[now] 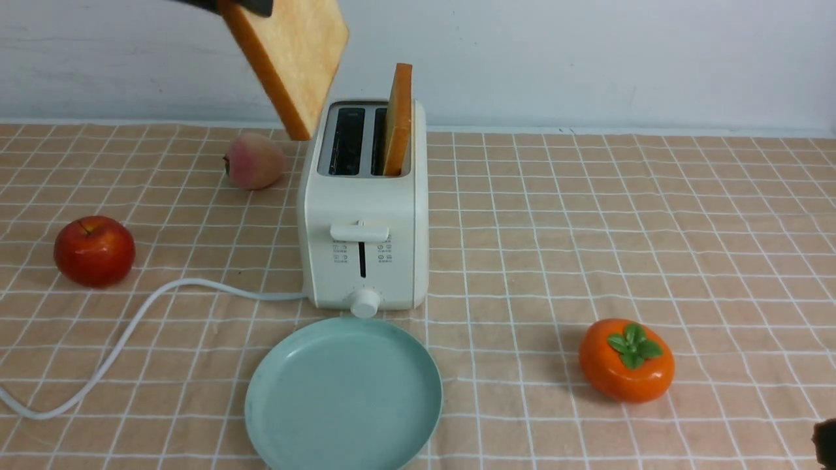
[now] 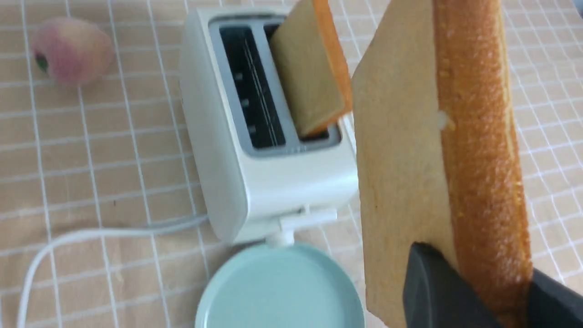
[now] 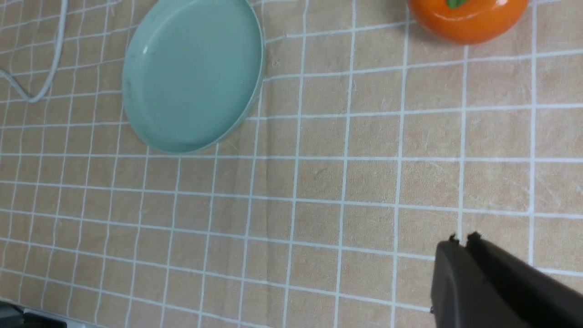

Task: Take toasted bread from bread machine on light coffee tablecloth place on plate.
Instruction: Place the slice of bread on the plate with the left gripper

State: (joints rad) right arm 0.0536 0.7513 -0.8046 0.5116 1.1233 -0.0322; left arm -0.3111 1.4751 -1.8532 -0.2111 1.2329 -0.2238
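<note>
My left gripper (image 1: 241, 5) is shut on one slice of toasted bread (image 1: 290, 59) and holds it tilted in the air, above and left of the bread machine (image 1: 364, 235). In the left wrist view the black fingers (image 2: 432, 282) clamp that slice (image 2: 437, 150) at its edge. The second slice (image 1: 398, 121) stands upright in the machine's right slot; the left slot is empty. The pale green plate (image 1: 343, 398) lies bare on the light coffee tablecloth (image 1: 588, 248) just in front of the machine. My right gripper (image 3: 462, 239) is shut and empty, well above the cloth at the front right.
A red apple (image 1: 95, 251) sits at the left, a peach (image 1: 255, 160) behind it beside the machine, and an orange persimmon (image 1: 626, 359) at the right front. The white cord (image 1: 124, 333) curls from the machine to the left front edge.
</note>
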